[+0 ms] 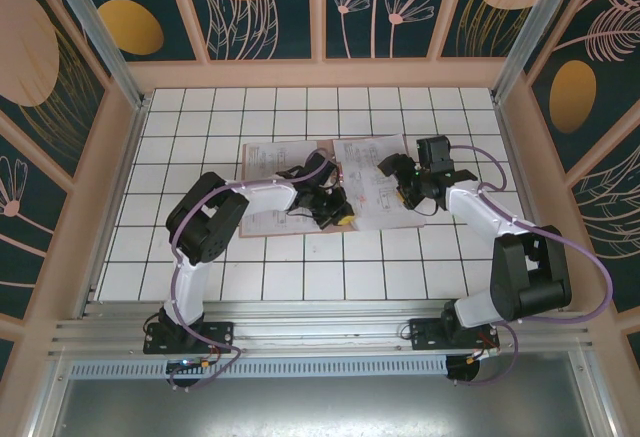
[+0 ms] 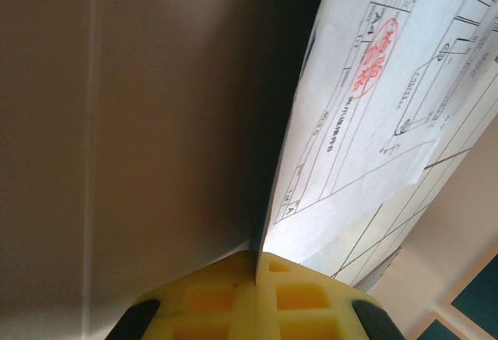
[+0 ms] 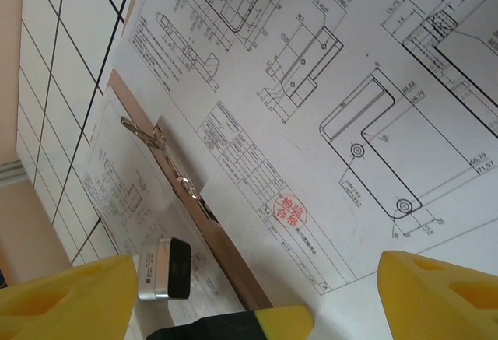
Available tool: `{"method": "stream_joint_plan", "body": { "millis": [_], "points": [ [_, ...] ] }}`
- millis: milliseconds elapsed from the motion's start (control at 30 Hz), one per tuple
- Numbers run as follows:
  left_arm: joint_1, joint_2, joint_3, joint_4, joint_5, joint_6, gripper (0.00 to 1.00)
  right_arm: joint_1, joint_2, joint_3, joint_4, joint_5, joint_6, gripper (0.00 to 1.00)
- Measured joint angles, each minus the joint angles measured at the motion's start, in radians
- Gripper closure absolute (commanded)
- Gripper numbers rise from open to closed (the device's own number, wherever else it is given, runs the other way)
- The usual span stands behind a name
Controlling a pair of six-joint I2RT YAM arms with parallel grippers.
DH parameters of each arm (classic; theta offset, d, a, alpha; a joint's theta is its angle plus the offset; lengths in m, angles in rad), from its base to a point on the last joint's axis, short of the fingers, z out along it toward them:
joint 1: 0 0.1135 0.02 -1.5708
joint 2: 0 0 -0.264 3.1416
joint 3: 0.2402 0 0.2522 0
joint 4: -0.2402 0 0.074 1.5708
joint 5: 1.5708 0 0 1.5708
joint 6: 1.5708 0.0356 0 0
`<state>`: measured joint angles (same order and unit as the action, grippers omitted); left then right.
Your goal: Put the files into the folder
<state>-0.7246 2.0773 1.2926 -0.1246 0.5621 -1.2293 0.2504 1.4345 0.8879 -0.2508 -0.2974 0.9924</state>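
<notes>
The left gripper [image 2: 255, 282] is clamped fully together on the near corner of the stamped drawing sheet [image 2: 373, 106], right by its red stamp, with the brown card of the folder [image 2: 156, 138] close against the other side of the pinch. From there the sheet runs away from the arm bases and off to the right, one edge lying alongside the metal-clipped spine [image 3: 183, 180], which itself runs near to far between the two arms. The right gripper [image 3: 257, 278] hangs above that same sheet with its jaws spread wide and nothing between them. I judge it the nearer arm for steering the sheet's free side.
</notes>
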Motion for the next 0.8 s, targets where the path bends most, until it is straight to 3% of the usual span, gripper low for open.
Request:
{"method": "stream_joint_plan", "body": {
  "millis": [800],
  "points": [
    [0.013, 0.000, 0.013, -0.038, -0.021, 0.033, 1.00, 0.000, 0.009, 0.000, 0.011, -0.018, 0.000, 0.19]
  ]
}}
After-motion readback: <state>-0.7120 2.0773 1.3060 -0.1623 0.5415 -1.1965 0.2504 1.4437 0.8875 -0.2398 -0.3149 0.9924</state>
